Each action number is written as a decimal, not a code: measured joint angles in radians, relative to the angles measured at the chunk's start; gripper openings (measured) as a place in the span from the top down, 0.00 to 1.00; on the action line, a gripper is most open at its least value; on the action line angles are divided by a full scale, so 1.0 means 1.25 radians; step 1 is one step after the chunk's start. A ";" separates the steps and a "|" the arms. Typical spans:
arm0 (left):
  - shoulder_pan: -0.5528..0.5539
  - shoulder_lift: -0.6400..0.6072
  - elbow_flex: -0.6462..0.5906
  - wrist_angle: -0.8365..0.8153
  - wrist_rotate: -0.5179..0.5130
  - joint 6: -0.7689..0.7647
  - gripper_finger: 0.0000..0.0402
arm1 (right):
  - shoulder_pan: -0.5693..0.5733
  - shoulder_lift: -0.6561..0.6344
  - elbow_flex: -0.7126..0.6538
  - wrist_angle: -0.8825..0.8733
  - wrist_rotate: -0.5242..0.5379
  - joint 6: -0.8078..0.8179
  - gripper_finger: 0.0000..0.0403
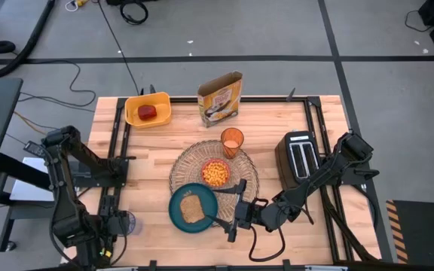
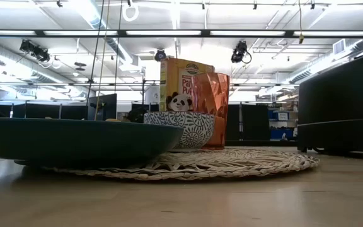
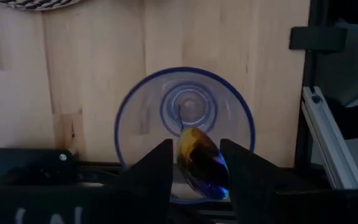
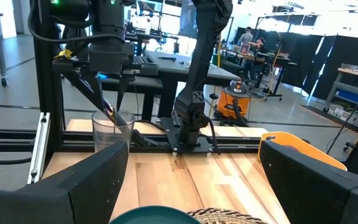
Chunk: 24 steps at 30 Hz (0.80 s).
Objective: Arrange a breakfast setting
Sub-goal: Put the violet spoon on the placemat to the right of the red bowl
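The blue spoon (image 3: 201, 163) stands in a clear blue-rimmed glass (image 1: 125, 223) at the table's near left, handle down. My left gripper (image 3: 196, 168) is above the glass, closing on the spoon's bowl end. The teal plate with toast (image 1: 193, 208) rests partly on the near edge of the woven placemat (image 1: 213, 177). The mat also carries the small bowl of orange cereal (image 1: 215, 173) and the orange cup (image 1: 232, 141). The red apple (image 1: 148, 112) lies in the yellow bin. My right gripper (image 1: 232, 214) is wide open and empty, just right of the plate. My left gripper has the spoon's bowl end (image 3: 211, 177) between its two fingers (image 3: 157, 171), coming from above and pointing down. The spoon stands nearly upright, with its handle (image 3: 182, 123) reaching down to the bottom of the glass.
A cereal box (image 1: 221, 98) stands at the far middle, beside the yellow bin (image 1: 148, 109). The black toaster (image 1: 300, 156) stands right of the mat. Black frame rails run along the table's left and right sides.
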 joint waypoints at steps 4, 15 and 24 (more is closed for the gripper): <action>0.004 0.000 0.000 -0.019 0.000 0.000 0.70 | 0.000 0.000 0.000 0.000 -0.001 0.000 0.07; 0.004 0.000 0.000 -0.035 0.000 0.010 0.83 | 0.000 0.000 0.000 0.000 -0.001 0.000 0.07; 0.004 -0.001 0.000 -0.043 0.012 0.041 0.89 | 0.000 0.000 0.000 0.000 -0.002 0.003 0.07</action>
